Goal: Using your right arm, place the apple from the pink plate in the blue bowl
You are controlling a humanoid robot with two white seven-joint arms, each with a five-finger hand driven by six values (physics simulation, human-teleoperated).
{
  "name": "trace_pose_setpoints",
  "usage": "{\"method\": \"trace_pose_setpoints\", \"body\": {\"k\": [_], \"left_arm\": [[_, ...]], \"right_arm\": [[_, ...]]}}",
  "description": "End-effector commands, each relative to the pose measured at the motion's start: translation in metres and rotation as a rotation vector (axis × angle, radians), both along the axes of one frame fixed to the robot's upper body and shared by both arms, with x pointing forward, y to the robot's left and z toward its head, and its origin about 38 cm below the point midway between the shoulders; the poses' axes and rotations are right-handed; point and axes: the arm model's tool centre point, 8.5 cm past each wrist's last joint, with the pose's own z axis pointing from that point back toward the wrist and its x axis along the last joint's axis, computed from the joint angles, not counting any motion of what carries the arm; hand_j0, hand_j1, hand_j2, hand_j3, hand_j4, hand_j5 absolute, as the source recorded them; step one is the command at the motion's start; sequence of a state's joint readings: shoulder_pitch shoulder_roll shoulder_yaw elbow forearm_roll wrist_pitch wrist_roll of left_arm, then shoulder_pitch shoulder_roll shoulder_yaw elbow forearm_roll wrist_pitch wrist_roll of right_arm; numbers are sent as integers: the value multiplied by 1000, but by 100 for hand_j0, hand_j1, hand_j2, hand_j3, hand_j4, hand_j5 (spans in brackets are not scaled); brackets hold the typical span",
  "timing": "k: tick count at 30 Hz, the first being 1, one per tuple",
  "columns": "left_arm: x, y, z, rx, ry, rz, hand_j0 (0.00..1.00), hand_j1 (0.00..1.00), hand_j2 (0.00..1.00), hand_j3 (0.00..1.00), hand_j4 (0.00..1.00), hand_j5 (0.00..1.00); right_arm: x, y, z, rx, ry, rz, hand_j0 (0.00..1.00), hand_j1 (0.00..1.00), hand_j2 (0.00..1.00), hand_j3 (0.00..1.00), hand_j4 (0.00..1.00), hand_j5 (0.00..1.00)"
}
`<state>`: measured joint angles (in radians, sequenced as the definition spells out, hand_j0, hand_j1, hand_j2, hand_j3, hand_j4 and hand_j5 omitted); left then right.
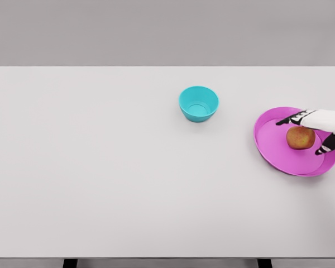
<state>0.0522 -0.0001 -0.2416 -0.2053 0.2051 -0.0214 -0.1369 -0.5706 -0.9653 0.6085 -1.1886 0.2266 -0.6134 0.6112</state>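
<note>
The apple (300, 138) sits on the pink plate (273, 146) near the right edge of the table (100, 167), and the right hand (322, 127) reaches in from the right with its fingers (290, 119) spread around the fruit — one set above it, another below it at the right — bracketing the apple without visibly closing on it. Whether any finger touches the skin cannot be told at this resolution. The blue bowl (199, 103) stands upright, well apart to the left and slightly farther back. The main hazard is judged to be an incomplete grip: a round, smooth fruit pinched off-centre may squirt out and roll across the plate or off the nearby table edge. A second hazard — dragging the shallow plate along if the lower fingers press on its surface (the plate lies close to the edge). During transfer, a low carry could strike the bowl rim and tip it. The left arm is out of view.
</note>
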Motion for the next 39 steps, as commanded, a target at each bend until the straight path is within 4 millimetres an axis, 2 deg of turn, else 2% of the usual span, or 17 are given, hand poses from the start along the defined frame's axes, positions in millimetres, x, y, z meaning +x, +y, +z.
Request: {"method": "trace_pose_setpoints", "body": {"k": [1, 8, 9, 10, 11, 12, 21, 28, 35, 39], "left_arm": [[0, 0, 0, 0, 0, 1, 100, 100, 100, 100, 100, 100], [0, 0, 0, -1, 0, 1, 100, 100, 100, 100, 100, 100], [0, 0, 0, -1, 0, -1, 100, 100, 100, 100, 100, 100], [0, 0, 0, -1, 0, 1, 100, 100, 100, 100, 100, 100], [0, 0, 0, 0, 0, 0, 100, 100, 100, 100, 100, 100], [0, 0, 0, 0, 0, 0, 100, 100, 100, 100, 100, 100], [0, 0, 0, -1, 0, 1, 100, 100, 100, 100, 100, 100], [0, 0, 0, 0, 0, 0, 100, 100, 100, 100, 100, 100], [0, 0, 0, 0, 0, 0, 100, 100, 100, 100, 100, 100], [0, 0, 0, 0, 0, 0, 100, 100, 100, 100, 100, 100]], "right_arm": [[-1, -1, -6, 3, 16, -9, 100, 100, 100, 100, 100, 100], [-2, -4, -12, -3, 34, -16, 99, 99, 99, 99, 99, 99], [-2, -4, -12, -2, 35, -18, 72, 72, 72, 72, 72, 72], [-2, -5, -12, -4, 35, -18, 57, 57, 57, 57, 57, 57], [-2, -4, -12, -3, 34, -17, 45, 45, 45, 45, 45, 45], [-2, -4, -12, -3, 34, -17, 42, 42, 42, 42, 42, 42], [3, -2, 0, 1, 4, -12, 40, 40, 40, 40, 40, 40], [14, 2, 21, 7, -49, -3, 40, 40, 40, 40, 40, 40], [38, 45, 38, 79, -116, 66, 40, 40, 40, 40, 40, 40], [53, 81, 46, 140, -153, 119, 40, 40, 40, 40, 40, 40]]}}
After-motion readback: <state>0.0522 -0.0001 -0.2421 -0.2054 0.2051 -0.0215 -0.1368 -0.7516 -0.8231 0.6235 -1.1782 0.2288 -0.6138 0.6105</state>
